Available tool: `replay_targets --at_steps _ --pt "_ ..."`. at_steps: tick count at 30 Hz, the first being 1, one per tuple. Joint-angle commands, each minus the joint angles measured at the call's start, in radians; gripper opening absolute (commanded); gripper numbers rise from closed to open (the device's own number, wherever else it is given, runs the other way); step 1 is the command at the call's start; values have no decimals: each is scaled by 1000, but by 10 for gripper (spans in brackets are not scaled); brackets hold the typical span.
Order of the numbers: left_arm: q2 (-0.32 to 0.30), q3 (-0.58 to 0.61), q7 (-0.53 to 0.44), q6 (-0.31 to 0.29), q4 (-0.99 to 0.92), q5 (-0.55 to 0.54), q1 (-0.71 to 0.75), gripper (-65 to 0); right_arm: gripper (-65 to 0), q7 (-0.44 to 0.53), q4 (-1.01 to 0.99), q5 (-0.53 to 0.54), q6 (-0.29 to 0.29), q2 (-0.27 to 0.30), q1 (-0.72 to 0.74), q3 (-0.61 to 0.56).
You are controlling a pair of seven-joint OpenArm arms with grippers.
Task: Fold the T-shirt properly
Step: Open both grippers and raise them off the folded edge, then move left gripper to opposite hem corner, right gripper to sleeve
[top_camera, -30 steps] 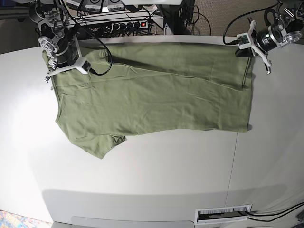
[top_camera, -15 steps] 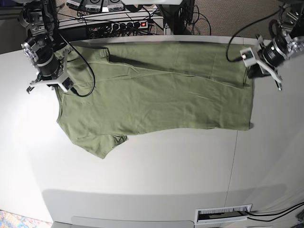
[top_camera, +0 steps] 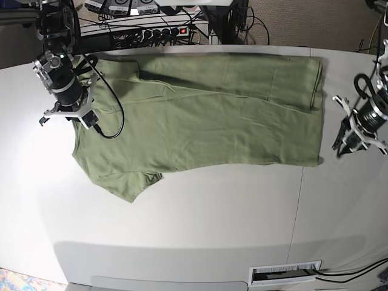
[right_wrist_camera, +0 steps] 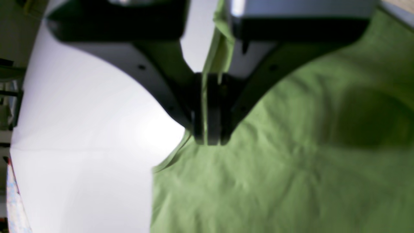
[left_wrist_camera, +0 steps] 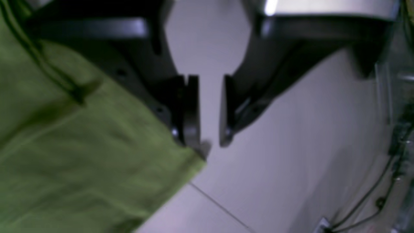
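- The T-shirt (top_camera: 200, 115) lies partly folded on the white surface (top_camera: 200, 230), toward its far edge, with lots of bare room on the near side.
- Right gripper (right_wrist_camera: 208, 139) has its jaws shut above the shirt's edge by the collar.
- Left gripper (left_wrist_camera: 207, 139) hangs just off the hem corner, jaws narrowly parted, holding nothing.
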Motion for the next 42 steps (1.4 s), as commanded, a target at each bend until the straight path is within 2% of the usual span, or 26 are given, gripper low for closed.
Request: replay_targets --at_steps 1,4,8,10,13,16,19,21,27,30,37,41,42 --pt "-12 -10 -22 -18 -20 -38 -39 -524 -619 15 18 13 -7 6 16 11" --pt "37 -10 21 -112 -117 -113 -127 -506 -619 14 17 37 -5 -16 37 11" --pt "119 -10 174 -186 -199 -201 -225 -428 -619 15 16 37 -5 -30 43 11" --pt "149 -10 211 -186 -225 -236 -262 -426 -619 15 17 37 -5 -31 43 11" --pt "176 11 219 -186 -275 -239 -315 -426 -619 2 16 37 -5 -30 42 11" --pt "204 53 270 -186 -348 -238 -378 -425 -619 -6 17 36 -5 -30 42 11" --pt "229 96 270 -186 -414 -237 -430 -385 -619 -7 17 36 -5 -30 42 11" --pt "243 122 270 -160 -449 -204 -460 -366 -619 -13 17 36 -5 -30 43 11" --pt "253 143 250 -152 -518 -142 -504 -366 -619 -20 17 36 -5 -30 42 11" --pt "253 143 198 -116 -537 -80 -504 -366 -619 -20 17 36 -5 -30 43 11" --pt "254 143 189 -122 -579 -66 -500 -366 -619 -23 17 37 -5 -30 42 11" --pt "272 143 254 -186 -579 -102 -498 -366 -619 -23 17 36 -5 -30 43 11" --pt "280 143 275 -186 -579 -120 -498 -366 -619 -22 17 36 -5 -30 43 11"
